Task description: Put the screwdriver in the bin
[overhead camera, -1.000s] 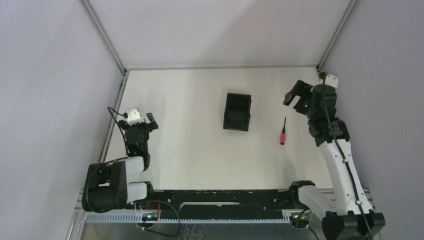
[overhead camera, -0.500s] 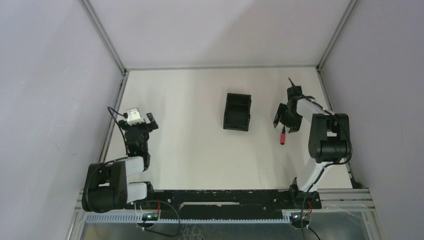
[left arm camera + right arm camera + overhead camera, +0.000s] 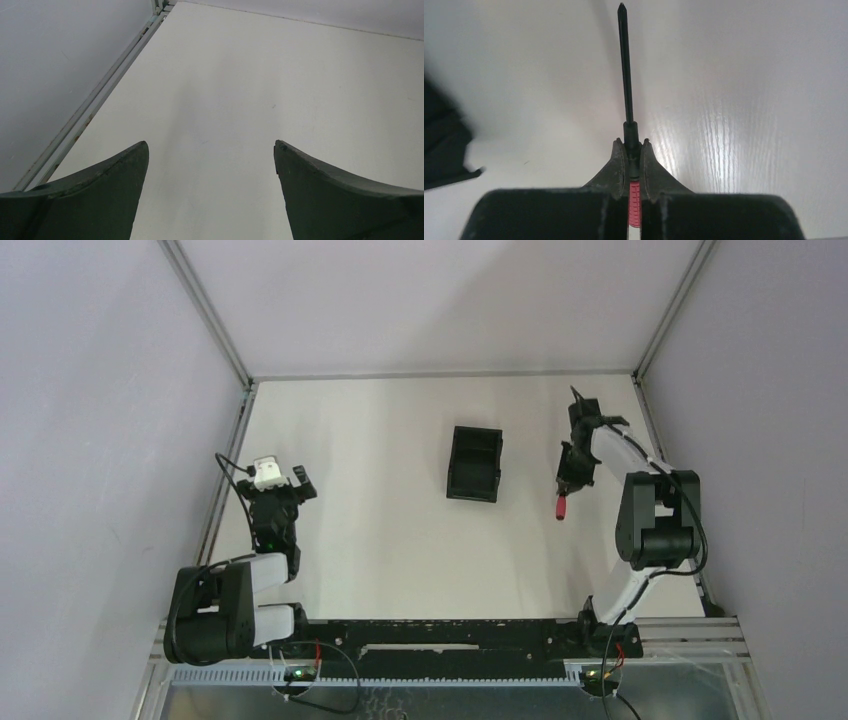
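Note:
My right gripper is shut on the screwdriver. Its red handle sits between the jaws and its thin dark shaft points away over the table. From above, the right gripper stands at the right of the table and the red handle pokes out below it. The black bin lies to its left, near the table's middle, apart from the gripper. A dark corner of the bin shows at the left edge of the right wrist view. My left gripper is open over bare table at the left.
Grey walls with metal rails enclose the white table on three sides. The right arm's base stands close to the right wall. A black rail runs along the near edge.
The right arm swung down from above the table onto the screwdriver and its jaws went from wide open to shut on the handle. The left arm stayed still.

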`<state>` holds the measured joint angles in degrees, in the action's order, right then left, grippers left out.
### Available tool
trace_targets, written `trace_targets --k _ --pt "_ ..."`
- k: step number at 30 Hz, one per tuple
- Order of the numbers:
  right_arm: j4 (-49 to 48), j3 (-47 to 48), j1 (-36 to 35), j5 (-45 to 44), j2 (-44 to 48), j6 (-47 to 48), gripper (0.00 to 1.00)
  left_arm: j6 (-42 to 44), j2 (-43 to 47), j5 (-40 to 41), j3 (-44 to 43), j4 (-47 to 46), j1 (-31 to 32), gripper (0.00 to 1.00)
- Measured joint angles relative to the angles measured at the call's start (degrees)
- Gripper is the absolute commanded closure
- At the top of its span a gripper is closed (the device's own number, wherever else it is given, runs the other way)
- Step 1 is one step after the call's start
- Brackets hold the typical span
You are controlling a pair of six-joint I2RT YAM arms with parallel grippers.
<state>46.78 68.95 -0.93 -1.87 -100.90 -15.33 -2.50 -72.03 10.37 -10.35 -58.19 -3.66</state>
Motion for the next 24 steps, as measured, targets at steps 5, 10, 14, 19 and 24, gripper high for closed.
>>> trace_targets --k 5,10,14,19,24 --pt "9.8 15.1 -0.8 0.0 2.5 1.0 1.00 0.0 0.0 0.0 0.0 0.0 0.0 0.00" --pt "14.8 24.6 -1.1 0.6 3.2 1.1 1.00 0.0 0.0 0.0 0.0 0.0 0.0 0.00" --pt "18.3 28.1 -3.4 0.5 0.9 -0.2 1.00 0.0 0.0 0.0 0.0 0.0 0.0 0.00" --pt "18.3 35.3 -13.9 0.4 -5.4 -2.6 1.00 0.0 0.0 0.0 0.0 0.0 0.0 0.00" --pt "17.7 44.4 -24.1 1.4 -12.4 -3.0 1.00 0.0 0.0 0.0 0.0 0.0 0.0 0.00"
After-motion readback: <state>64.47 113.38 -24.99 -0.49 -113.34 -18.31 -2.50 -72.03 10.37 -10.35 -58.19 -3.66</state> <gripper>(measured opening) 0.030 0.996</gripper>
